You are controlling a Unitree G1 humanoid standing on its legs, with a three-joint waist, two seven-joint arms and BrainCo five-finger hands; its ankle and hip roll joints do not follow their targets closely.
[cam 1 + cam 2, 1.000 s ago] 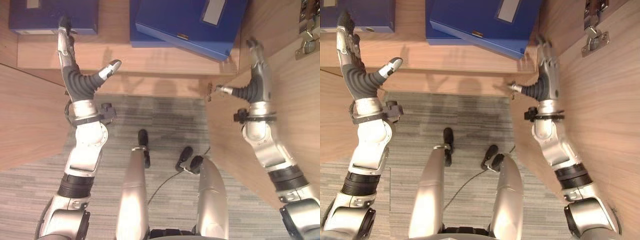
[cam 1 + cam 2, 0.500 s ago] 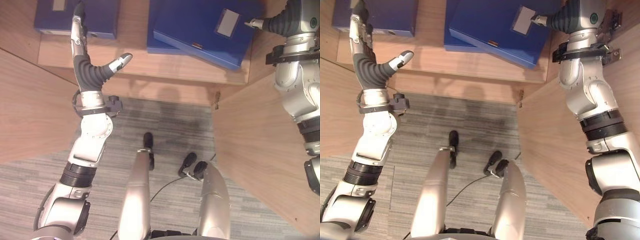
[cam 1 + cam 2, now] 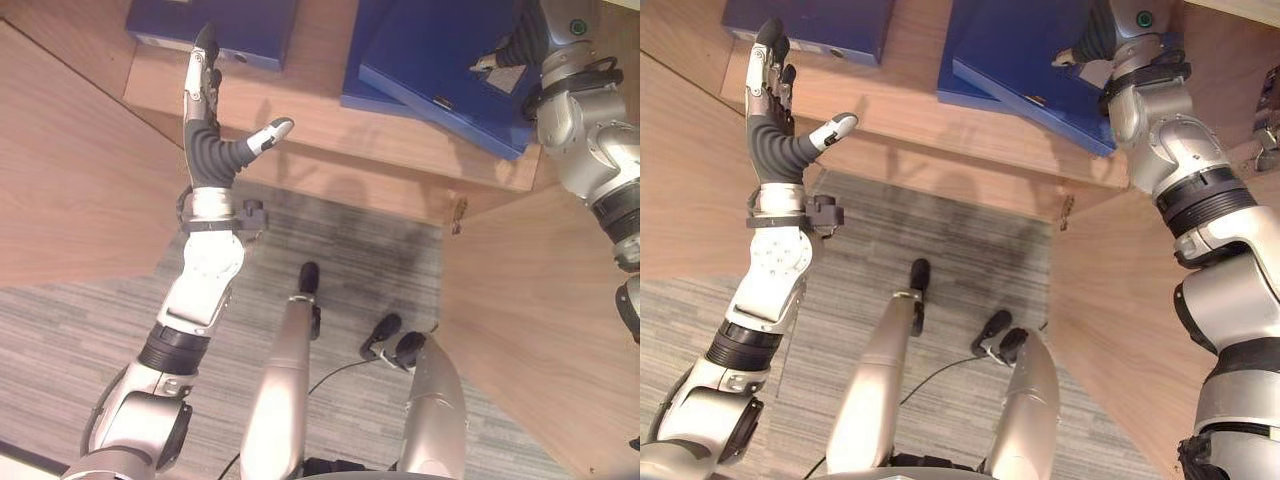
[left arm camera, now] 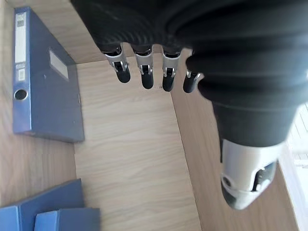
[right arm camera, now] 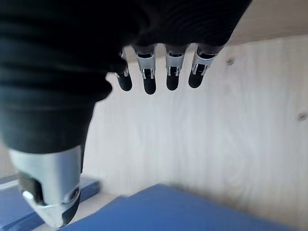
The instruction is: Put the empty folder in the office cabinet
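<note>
On the cabinet shelf (image 3: pixel 300 110) a blue folder (image 3: pixel 440 75) lies tilted across another blue folder (image 3: pixel 970 50). My right hand (image 3: pixel 522 48) hovers over the tilted folder's far end, open, fingers straight (image 5: pixel 149 79) toward the cabinet's back wall, thumb (image 5: pixel 48 197) apart, with the blue folder (image 5: pixel 192 211) below it. A separate blue folder (image 3: pixel 215 25) lies flat at the shelf's left. My left hand (image 3: pixel 205 125) is held up in front of the shelf beside that folder (image 4: pixel 45 96), open, fingers (image 4: pixel 144 74) straight, holding nothing.
The cabinet's left door (image 3: pixel 70 180) and right door (image 3: pixel 545 320) stand swung out on either side of me. A hinge (image 3: pixel 1268 140) sits on the right door. Grey carpet (image 3: pixel 340 240) lies below the shelf.
My right hand has risen from the right door's edge into the cabinet, over the tilted folder. The left hand has stayed open in front of the shelf. The camera has shifted.
</note>
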